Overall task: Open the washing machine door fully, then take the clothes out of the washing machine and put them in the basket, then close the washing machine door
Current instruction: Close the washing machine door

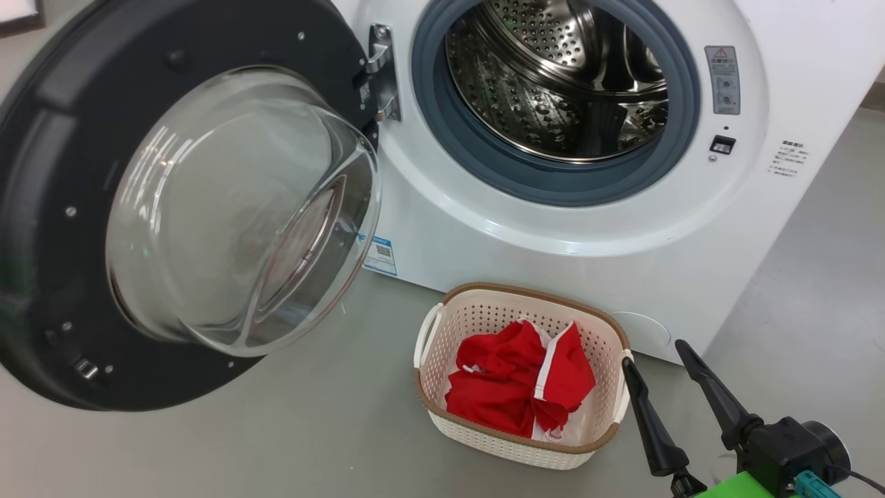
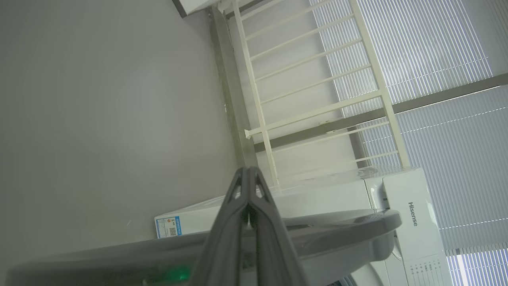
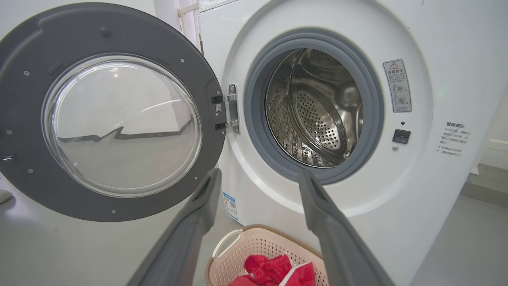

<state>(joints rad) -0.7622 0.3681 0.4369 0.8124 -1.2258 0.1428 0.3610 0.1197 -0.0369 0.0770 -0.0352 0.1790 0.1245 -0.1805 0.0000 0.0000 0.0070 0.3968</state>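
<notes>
Our right gripper (image 1: 653, 353), fingers apart, just beside basket (image 1: 525, 294) rim; left gripper (image 2: 247, 171) pinched together; washer door (image 1: 41, 207) swung wide, floor (image 1: 311, 429) btwn.

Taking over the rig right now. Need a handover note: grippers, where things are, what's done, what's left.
The left gripper has its fingers shut and holds nothing.
The right gripper is open and empty, beside the right end of the basket.
The washing machine door stands wide open on the left.
The clothes lie in the basket, which sits on the floor before the washing machine.
The drum shows no clothes in its visible part.
Done: door opened, clothes moved.
Left: close the door.
</notes>
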